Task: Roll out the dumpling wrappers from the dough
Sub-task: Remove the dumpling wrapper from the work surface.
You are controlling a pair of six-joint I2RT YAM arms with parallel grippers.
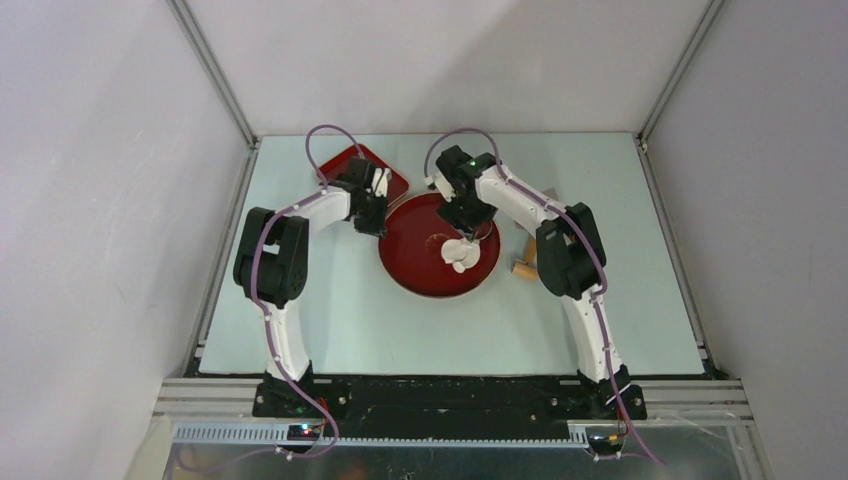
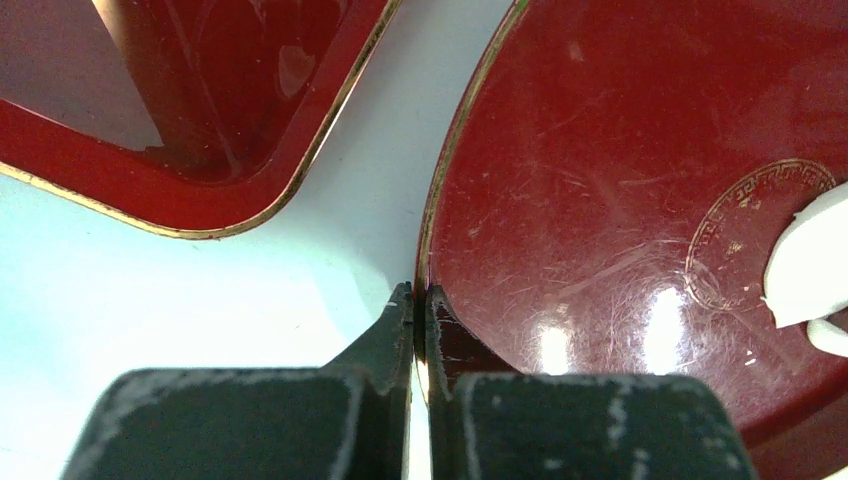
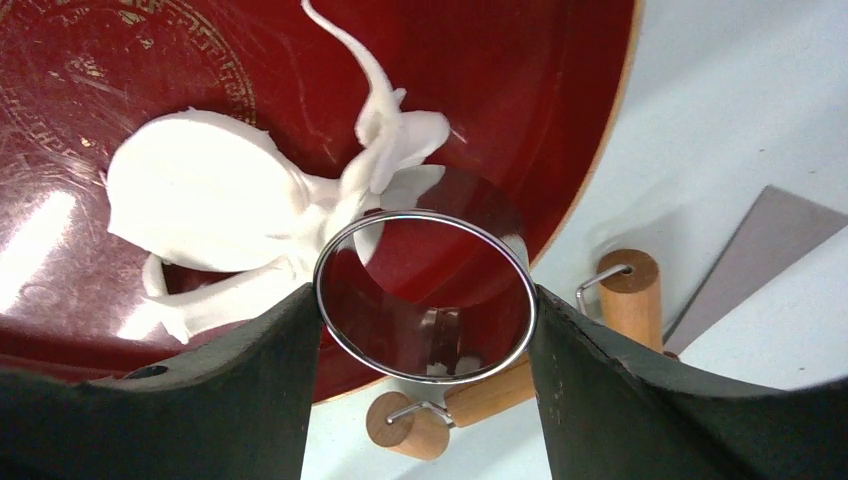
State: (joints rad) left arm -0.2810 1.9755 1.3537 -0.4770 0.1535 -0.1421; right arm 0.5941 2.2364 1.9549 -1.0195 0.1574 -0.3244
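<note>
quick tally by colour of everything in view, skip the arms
red: 2, round plate and rectangular tray
white: 1, dough, apparently one joined mass
silver: 1, ring cutter
wood: 2, rollers, possibly two ends of one tool
grey: 1, flat sheet
total: 7

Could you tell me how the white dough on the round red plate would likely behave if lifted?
The dough would probably flop and stretch: it lies thin, with ragged edges and a trailing strand. It may cling to the glossy plate, and likely tears at its narrow strips.
</note>
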